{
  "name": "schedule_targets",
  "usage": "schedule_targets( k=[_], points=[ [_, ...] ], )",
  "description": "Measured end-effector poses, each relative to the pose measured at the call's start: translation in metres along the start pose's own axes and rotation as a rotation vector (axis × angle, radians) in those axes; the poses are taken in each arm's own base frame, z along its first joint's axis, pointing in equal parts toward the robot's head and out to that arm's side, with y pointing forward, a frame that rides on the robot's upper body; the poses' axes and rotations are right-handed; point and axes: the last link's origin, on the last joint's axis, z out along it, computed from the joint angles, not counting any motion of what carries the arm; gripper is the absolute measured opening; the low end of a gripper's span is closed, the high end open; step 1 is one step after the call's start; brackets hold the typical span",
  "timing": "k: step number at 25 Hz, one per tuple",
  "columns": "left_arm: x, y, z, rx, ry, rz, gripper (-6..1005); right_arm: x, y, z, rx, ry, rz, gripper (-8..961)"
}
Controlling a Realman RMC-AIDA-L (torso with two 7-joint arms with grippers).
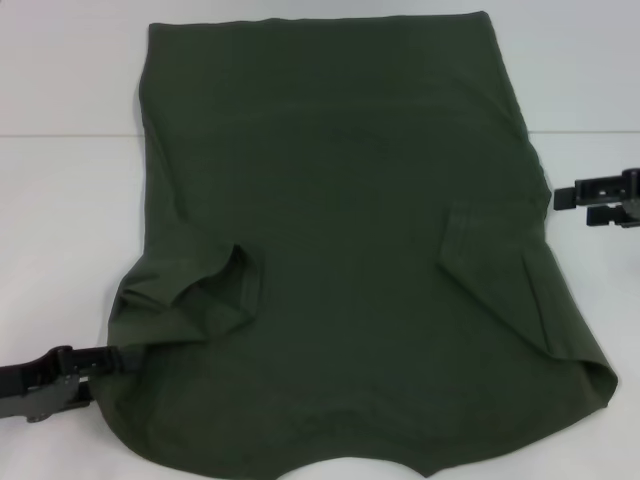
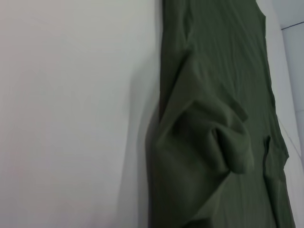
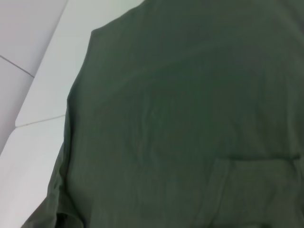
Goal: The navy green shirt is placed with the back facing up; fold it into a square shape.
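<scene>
Navy green shirt (image 1: 340, 200): soft matt cloth, lightly creased. Table (image 1: 60, 200): smooth white, faint sheen.

The left gripper (image 1: 118, 360) sits at about 8 o'clock in the head view, low and reaching in level from the left edge toward 3 o'clock. Its dark fingers are parted, with their tips at the shirt (image 1: 340, 250) edge; whether they pinch cloth cannot be told. The right gripper (image 1: 575, 200) sits at about 3 o'clock, coming in from the right edge and pointing toward 9 o'clock. Its two fingers are parted, one above the other, with a gap between them, just clear of the shirt's side.
</scene>
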Motion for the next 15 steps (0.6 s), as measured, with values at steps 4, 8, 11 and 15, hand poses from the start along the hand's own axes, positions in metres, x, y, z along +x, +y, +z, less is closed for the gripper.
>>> schedule_targets(
  k=[4, 8, 11, 15],
  points=[
    [0.0, 0.0, -0.001, 0.005, -0.007, 0.002, 545, 0.005, -0.003, -0.004, -0.002, 0.018, 0.0, 742],
    [0.0, 0.0, -0.001, 0.005, -0.008, 0.004, 370, 0.015, -0.009, -0.014, 0.023, 0.109, -0.013, 738],
    [0.002, 0.003, 0.0, 0.001, -0.011, 0.015, 259, 0.023, -0.014, -0.025, 0.062, 0.187, -0.018, 736],
    [0.004, 0.003, 0.001, -0.002, -0.007, 0.018, 167, 0.034, -0.017, -0.034, 0.09, 0.276, -0.023, 733]
  ],
)
